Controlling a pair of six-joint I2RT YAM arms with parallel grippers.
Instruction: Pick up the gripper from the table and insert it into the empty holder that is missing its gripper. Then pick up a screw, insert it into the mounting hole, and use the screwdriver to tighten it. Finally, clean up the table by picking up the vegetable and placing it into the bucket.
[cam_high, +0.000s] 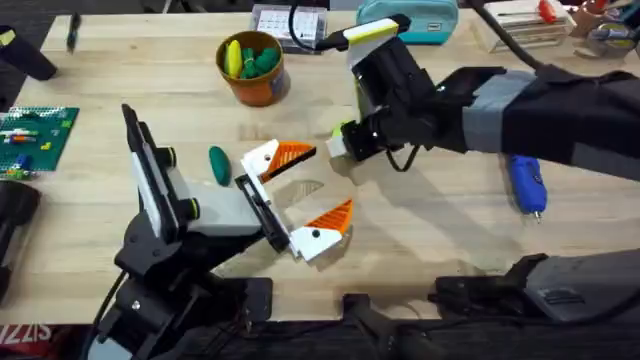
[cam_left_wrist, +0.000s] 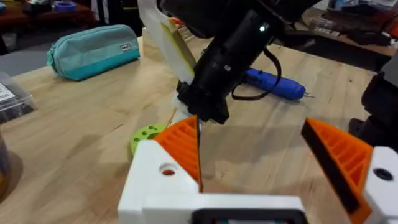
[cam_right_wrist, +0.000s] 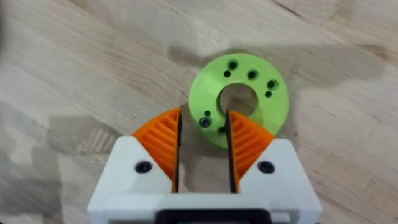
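1. Left gripper (cam_high: 305, 195) rests low, pads spread wide, holding nothing.
2. The vegetable (cam_high: 218, 165) lies just beside it.
3. Right gripper (cam_right_wrist: 203, 138) has narrowly parted pads straddling the green disc (cam_right_wrist: 238, 98).
4. The screwdriver (cam_high: 527, 184) lies beyond the right arm; the bucket (cam_high: 254, 68) stands farther back.

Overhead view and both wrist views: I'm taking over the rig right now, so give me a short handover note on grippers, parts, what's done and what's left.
Left gripper: open, empty, low over the wooden table.
Right gripper: fingers narrowly apart around the edge of the lime-green round disc with holes; whether it grips, I cannot tell.
Bright blue pen-shaped screwdriver: lying on the table beside the right arm, untouched.
Small dark green oval vegetable: on the table near the left gripper.
Orange-brown round bucket: upright at the back, holding yellow and green toys.
Left: screwing work unconfirmed; vegetable into bucket.
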